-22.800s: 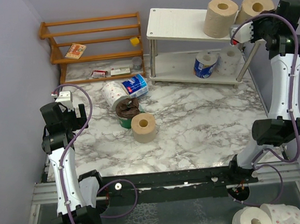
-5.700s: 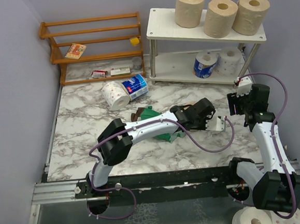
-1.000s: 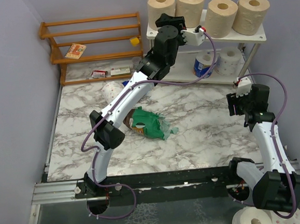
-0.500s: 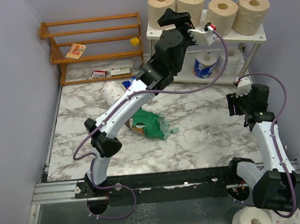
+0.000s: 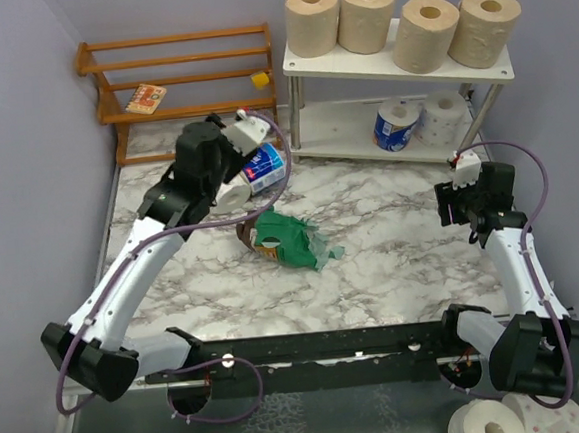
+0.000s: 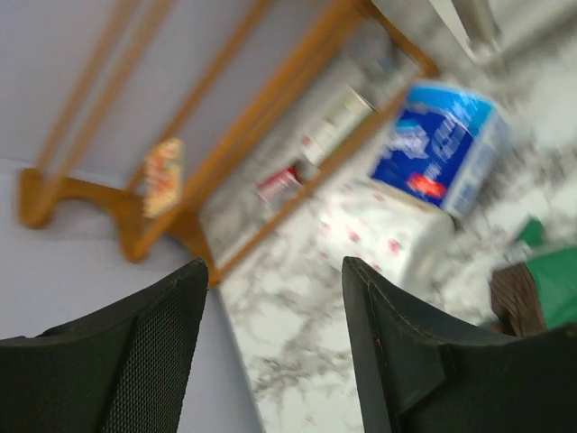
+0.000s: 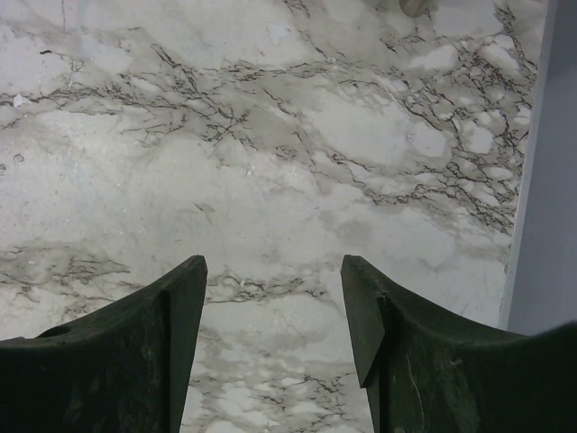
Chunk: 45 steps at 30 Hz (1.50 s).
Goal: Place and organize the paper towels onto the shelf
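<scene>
Four tan paper towels stand in a row on the top tier of the white shelf (image 5: 337, 60), from the leftmost (image 5: 312, 19) to the rightmost (image 5: 483, 28). On the lower tier lie a blue-wrapped roll (image 5: 396, 125) and a white pink-dotted roll (image 5: 442, 116). Two more lie on the table: a blue-wrapped roll (image 5: 266, 166) (image 6: 442, 144) and a pink-dotted roll (image 5: 233, 193) (image 6: 379, 230). My left gripper (image 5: 217, 167) (image 6: 275, 263) hovers just left of and above these two, open and holding nothing. Over bare marble at the right, my right gripper (image 5: 466, 208) (image 7: 273, 262) is open and holds nothing.
A green snack bag (image 5: 289, 239) lies mid-table. The orange wooden rack (image 5: 179, 85) (image 6: 225, 162) stands at the back left with small packets on it. Purple walls close in on the left and right. Two more rolls (image 5: 496, 423) lie beyond the near edge, bottom right.
My left arm has swung back from the shelf's top tier, down and left to the two loose rolls by the rack. The right arm has barely moved since it came down from the shelf's top tier.
</scene>
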Each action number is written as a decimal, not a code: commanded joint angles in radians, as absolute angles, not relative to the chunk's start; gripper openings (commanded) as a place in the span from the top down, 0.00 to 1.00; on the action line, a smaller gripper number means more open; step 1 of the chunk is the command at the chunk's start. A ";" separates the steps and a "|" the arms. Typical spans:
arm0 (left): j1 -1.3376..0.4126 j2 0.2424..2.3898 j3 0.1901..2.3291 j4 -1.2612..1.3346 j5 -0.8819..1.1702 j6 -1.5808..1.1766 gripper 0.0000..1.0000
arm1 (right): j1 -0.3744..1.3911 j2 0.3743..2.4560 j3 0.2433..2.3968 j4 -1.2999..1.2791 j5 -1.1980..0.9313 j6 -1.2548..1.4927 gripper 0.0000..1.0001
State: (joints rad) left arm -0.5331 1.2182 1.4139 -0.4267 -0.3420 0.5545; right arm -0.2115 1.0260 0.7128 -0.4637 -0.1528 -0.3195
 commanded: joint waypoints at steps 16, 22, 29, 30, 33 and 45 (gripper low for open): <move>-0.505 1.337 0.943 -0.171 -0.334 0.692 0.40 | -0.222 1.038 0.733 -0.464 -0.130 -0.322 0.39; -0.500 1.440 0.945 -0.105 -0.361 0.697 0.44 | -0.240 1.021 0.730 -0.467 -0.124 -0.319 0.41; -0.484 1.520 0.987 -0.069 -0.351 0.710 0.45 | -0.266 1.013 0.728 -0.463 -0.115 -0.318 0.41; -0.480 1.535 0.990 -0.062 -0.353 0.714 0.45 | -0.268 1.016 0.729 -0.463 -0.114 -0.318 0.41; -0.466 1.564 0.994 -0.044 -0.347 0.721 0.46 | -0.271 1.024 0.730 -0.464 -0.109 -0.316 0.41; -0.439 1.648 1.018 -0.042 -0.319 0.713 0.63 | -0.281 1.034 0.731 -0.462 -0.107 -0.316 0.41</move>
